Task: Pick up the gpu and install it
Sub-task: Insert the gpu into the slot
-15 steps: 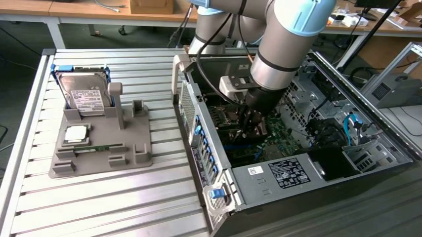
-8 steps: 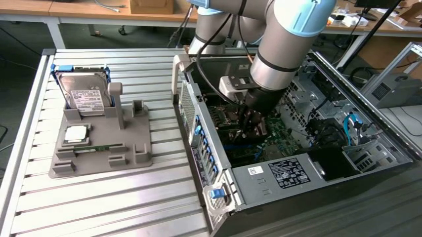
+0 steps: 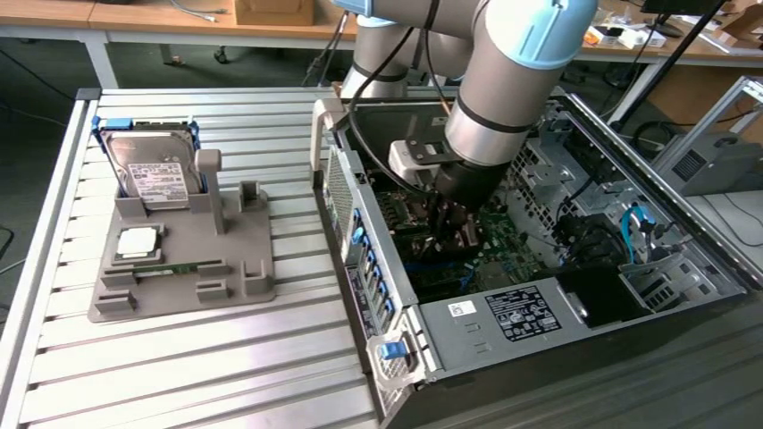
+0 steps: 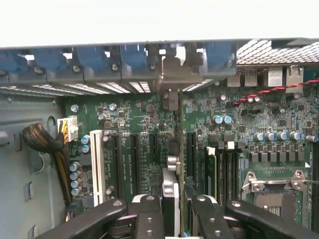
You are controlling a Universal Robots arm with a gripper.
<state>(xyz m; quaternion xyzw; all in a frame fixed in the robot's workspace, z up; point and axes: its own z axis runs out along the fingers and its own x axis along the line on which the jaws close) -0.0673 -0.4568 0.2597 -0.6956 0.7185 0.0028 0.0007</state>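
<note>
The gripper (image 4: 174, 211) is seen lowered inside the open computer case (image 3: 477, 322), its jaws closed on the gpu (image 4: 172, 149), which is held edge-on and upright over the green motherboard (image 4: 134, 124) among the black slots. The card's metal bracket (image 4: 172, 64) is observed at twelve o'clock, at the case's rear slot openings. At nine o'clock from the case in the exterior view, a grey holder (image 3: 179, 268) carrying a hard drive (image 3: 149, 170) is noted on the slatted table (image 3: 179, 357).
</note>
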